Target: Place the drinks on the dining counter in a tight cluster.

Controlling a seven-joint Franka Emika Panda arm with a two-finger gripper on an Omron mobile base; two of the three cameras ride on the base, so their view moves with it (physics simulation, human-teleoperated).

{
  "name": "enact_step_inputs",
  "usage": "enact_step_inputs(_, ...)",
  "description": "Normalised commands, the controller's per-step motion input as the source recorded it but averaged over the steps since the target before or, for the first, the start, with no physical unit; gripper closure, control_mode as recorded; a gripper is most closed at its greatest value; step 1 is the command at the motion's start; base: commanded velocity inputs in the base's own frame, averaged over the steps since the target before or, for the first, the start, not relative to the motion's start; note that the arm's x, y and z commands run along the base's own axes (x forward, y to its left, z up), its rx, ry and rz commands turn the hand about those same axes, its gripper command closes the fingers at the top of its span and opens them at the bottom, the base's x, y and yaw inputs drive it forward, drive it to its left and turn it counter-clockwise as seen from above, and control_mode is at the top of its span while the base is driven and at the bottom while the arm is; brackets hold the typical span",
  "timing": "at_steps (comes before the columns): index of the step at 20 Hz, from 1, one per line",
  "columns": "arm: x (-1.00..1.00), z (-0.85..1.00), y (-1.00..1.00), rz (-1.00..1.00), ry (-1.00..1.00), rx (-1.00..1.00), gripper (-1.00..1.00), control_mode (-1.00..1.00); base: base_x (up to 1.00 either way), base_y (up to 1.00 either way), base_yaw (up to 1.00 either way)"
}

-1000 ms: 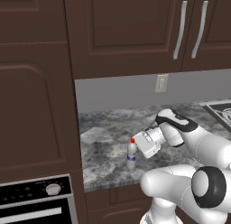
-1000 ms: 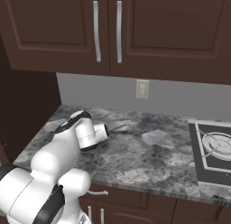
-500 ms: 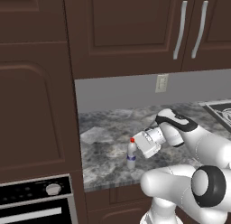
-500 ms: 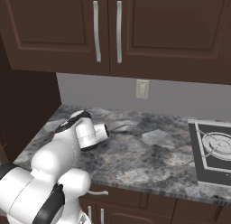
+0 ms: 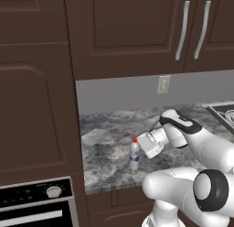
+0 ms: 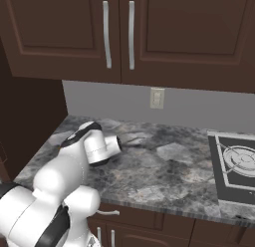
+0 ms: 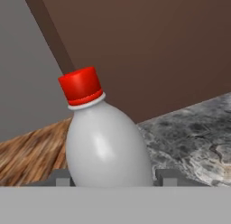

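We've got gripper [image 7: 113,180] jaws open around white bottle [image 5: 134,155] at its belly, nr counter [image 5: 105,153] front edge; looks light, smooth, prob slippery.

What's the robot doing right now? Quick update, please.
Tool open around white bottle, fingertips either side. Bottle upright on grey counter, near tall cabinet. Nothing blocking.

Bottle [image 7: 106,146] base: you can't see it in the hand view — the gripper's own grey body hides it.
Fingertips [image 7: 62,178]: only their tops show, either side of the bottle.
Bottle label: too small for you to read in the left base view.
Cooktop [image 6: 234,166]: cut off at the right edge — right base view.
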Motion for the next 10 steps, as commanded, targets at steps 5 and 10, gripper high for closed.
enact_step_inputs(5,-0.11,0.19,-0.16,-0.24,0.05,-0.04,1.0,-1.0,0.0,0.0,0.0)
enact_step_inputs(10,-0.02,0.26,-0.2,-0.2,0.03,-0.05,1.0,-1.0,0.0,0.0,0.0)
